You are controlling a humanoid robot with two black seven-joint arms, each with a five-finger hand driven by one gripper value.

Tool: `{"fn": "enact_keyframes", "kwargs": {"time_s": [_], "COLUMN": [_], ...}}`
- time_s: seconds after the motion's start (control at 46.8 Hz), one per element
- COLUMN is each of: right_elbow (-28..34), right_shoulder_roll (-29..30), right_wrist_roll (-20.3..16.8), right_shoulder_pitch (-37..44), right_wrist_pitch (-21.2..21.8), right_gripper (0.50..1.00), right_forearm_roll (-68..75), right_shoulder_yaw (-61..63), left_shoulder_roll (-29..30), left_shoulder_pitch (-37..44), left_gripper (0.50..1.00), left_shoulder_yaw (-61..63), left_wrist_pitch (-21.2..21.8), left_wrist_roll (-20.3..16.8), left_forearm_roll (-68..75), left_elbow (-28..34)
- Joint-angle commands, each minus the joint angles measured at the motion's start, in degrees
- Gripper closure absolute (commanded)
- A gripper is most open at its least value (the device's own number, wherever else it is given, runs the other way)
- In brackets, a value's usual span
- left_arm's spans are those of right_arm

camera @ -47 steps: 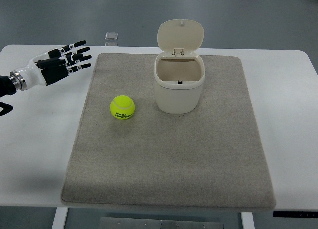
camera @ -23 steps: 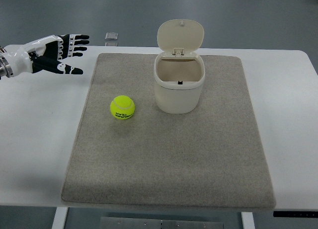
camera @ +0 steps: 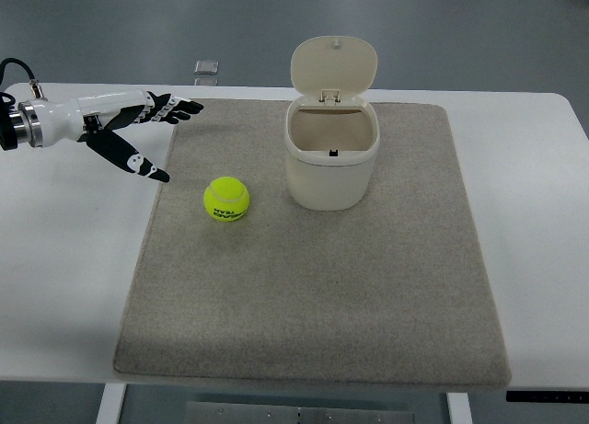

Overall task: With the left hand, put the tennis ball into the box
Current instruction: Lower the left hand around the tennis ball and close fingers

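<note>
Left hand (camera: 120, 125) advanced, spread, near tennis ball (camera: 226, 200)

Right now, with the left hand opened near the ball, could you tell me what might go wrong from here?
1. The tennis ball sits free on the mat; a glancing touch from the left hand, open and apart from it, could roll it away.
2. The box stands close beside the ball, so a wide sweep might knock it.
3. Its raised lid could be clipped during the drop.
</note>
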Motion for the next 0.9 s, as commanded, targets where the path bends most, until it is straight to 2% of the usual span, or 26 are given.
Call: {"fn": "enact_keyframes", "kwargs": {"time_s": [0.0, 0.171, 0.364, 0.578, 0.877], "right_elbow": [0.00, 0.00, 0.00, 0.00, 0.00], "right_shoulder_roll": [0.00, 0.00, 0.00, 0.00, 0.00], "right_wrist_roll": [-0.01, -0.01, -0.01, -0.01, -0.01], "right_shoulder_pitch": [-0.01, -0.01, -0.01, -0.01, -0.01], "right_wrist_pitch": [0.00, 0.00, 0.00, 0.00, 0.00], "right_gripper": [0.585, 0.587, 0.587, 0.587, 0.587], "right_forearm_roll": [0.00, 0.00, 0.00, 0.00, 0.00], "right_shoulder_yaw": [0.01, 0.01, 0.01, 0.01, -0.08], "left_shoulder_roll": [0.09, 0.27, -1.14, -3.60, -9.40], "left_shoulder_pitch": [0.05, -0.03, -1.96, -4.08, -4.69], "left_gripper": [0.508, 0.508, 0.508, 0.508, 0.514], "left_shoulder_yaw": [0.03, 0.20, 3.54, 7.94, 8.11], "left_wrist_pitch": [-0.01, 1.50, 5.90, 6.43, 7.57], "left_wrist_roll": [-1.41, -4.40, -4.40, -4.05, -3.97], "left_forearm_roll": [6.38, 18.34, 27.75, 29.51, 37.60], "left_elbow": [-2.54, -6.50, -7.21, -6.94, -4.66]}}
